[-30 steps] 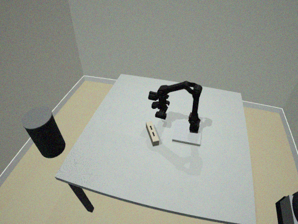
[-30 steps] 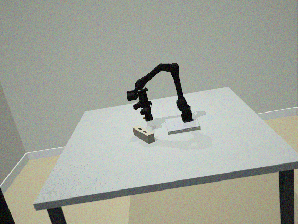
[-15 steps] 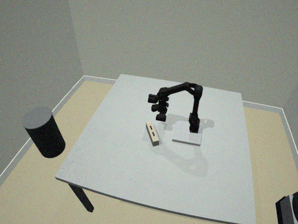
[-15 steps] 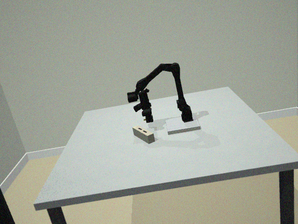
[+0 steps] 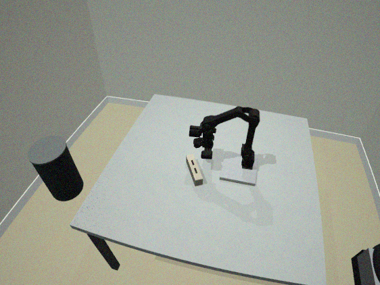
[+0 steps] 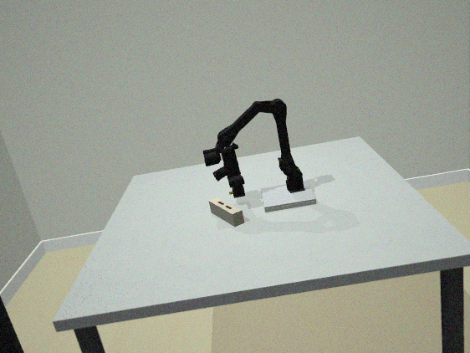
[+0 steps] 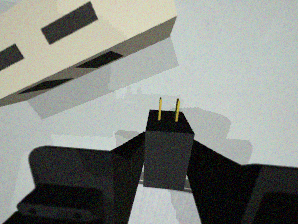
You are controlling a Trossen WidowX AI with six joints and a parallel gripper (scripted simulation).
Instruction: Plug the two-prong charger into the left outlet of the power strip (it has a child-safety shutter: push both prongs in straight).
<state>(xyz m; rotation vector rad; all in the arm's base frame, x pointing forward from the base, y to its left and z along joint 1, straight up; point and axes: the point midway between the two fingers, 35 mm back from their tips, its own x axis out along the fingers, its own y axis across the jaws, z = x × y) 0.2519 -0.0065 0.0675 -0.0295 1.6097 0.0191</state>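
Note:
My gripper [image 5: 207, 154] [image 6: 238, 193] [image 7: 164, 137] is shut on the black charger [image 7: 167, 160], one finger on each side of it. Two thin gold prongs [image 7: 177, 111] stick out of the charger's far end in the wrist view; a gold speck shows beside the fingers in the exterior view. The cream power strip [image 5: 199, 178] [image 6: 222, 212] [image 7: 127, 20] lies on the table beside the gripper, at the upper left in the wrist view. It has dark slots on its top and on the side face towards the charger. The prongs are apart from the strip.
The arm stands on a pale base plate [image 5: 231, 176] [image 6: 288, 205], close to the power strip. The white table [image 5: 152, 202] [image 6: 167, 259] carries them. A black cylinder [image 5: 61, 175] stands off the table's left side in the top view.

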